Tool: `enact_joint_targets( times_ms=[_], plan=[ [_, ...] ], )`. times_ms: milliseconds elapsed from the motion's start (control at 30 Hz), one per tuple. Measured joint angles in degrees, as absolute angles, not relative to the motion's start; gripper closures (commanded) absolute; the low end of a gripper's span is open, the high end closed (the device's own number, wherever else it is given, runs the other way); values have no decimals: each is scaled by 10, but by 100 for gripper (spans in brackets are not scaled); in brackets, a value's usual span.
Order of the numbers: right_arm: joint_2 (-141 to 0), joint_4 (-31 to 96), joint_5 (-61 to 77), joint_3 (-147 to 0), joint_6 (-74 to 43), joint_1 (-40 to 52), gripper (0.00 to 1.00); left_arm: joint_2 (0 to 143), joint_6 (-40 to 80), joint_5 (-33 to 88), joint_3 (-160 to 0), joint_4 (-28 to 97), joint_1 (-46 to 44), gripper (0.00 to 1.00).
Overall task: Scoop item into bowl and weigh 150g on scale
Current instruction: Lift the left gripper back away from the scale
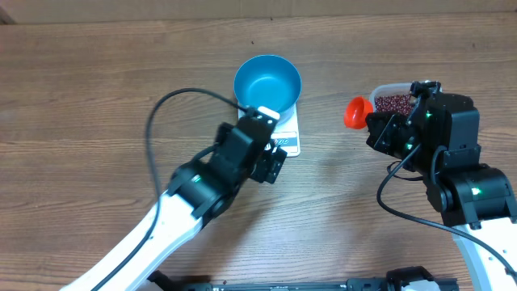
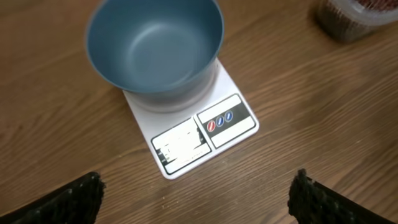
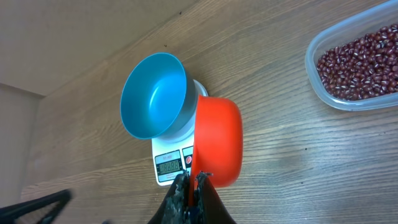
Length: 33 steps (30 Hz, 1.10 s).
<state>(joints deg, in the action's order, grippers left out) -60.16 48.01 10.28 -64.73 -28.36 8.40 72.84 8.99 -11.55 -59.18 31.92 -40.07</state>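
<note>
1. overhead view: the blue bowl (image 1: pixel 267 81) sits on the scale (image 1: pixel 287 139) in the middle of the tabletop (image 1: pixel 89 73), and it is empty.
2. the beans (image 3: pixel 357 62) all lie in the clear tub (image 3: pixel 313 59), well apart from the bowl.
3. the right hand (image 3: pixel 193 185) is pressed together on the handle of the red scoop (image 3: pixel 217 140), holding it between tub and bowl, just beside the tub. only the scoop's underside shows, so i cannot tell if it carries beans.
4. the left hand (image 2: pixel 196 198) is spread wide, holds nothing and hovers by the scale's display edge.
5. as i judge it, the step in hand is the first scooping, with nothing weighed yet.
6. the next move calls for dipping the scoop into the tub, lifting it level, then tipping it over the bowl without nudging the bowl off the scale.
</note>
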Motion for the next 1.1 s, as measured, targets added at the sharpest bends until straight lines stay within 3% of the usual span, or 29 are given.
enact_joint_targets(
  times_ms=[467, 667, 1100],
  plan=[
    [-602, 479, 103, -647, -285, 84, 96, 599, 71, -100, -592, 388, -341, 0],
    [-602, 474, 103, -647, -284, 84, 96, 597, 54, -76, -616, 476, -321, 1],
    [-602, 471, 103, -647, -285, 84, 96, 598, 53, -70, -663, 493, -318, 0]
  ],
)
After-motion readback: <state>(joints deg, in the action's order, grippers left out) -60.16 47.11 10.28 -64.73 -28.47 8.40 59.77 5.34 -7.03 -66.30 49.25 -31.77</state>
